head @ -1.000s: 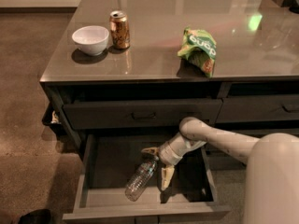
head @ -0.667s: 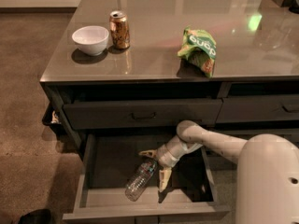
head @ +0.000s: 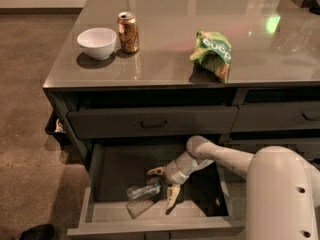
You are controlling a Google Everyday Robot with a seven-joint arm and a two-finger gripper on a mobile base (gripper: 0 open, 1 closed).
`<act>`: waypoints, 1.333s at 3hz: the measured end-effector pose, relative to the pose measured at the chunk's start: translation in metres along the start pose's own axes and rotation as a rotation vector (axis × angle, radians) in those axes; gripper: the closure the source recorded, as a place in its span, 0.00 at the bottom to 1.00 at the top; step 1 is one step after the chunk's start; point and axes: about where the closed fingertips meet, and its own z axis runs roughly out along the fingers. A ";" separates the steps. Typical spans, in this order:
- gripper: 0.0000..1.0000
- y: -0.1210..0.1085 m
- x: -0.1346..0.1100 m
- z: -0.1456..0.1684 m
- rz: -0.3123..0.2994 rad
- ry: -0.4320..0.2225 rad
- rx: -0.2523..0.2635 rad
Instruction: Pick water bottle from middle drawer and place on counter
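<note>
Middle drawer (head: 107, 174) stands pulled out beneath the counter (head: 165, 64), its front panel close to the lower frame border. Water bottle (head: 142, 190) lies on its side on the drawer bottom, towards the front; the cap end cannot be told from the base end. A pale patch just in front of the bottle cannot be identified. Gripper (head: 160, 190) is inside the drawer at the bottle's right end, fingers spread wide, one on either side of that end; contact with the bottle cannot be confirmed. The arm (head: 220, 156) reaches in from the right. The robot's pale body (head: 280, 194) hides the drawer's right corner and is cut off by the frame. On the counter stand a white bowl (head: 97, 42) and gold can (head: 128, 31), just beside each other, and a green snack bag (head: 212, 54) well apart from them.
</note>
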 end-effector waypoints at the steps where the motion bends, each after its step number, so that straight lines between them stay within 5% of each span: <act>1: 0.25 0.002 0.002 0.008 0.017 0.007 0.001; 4: 0.95 -0.003 -0.009 -0.001 0.120 0.038 0.020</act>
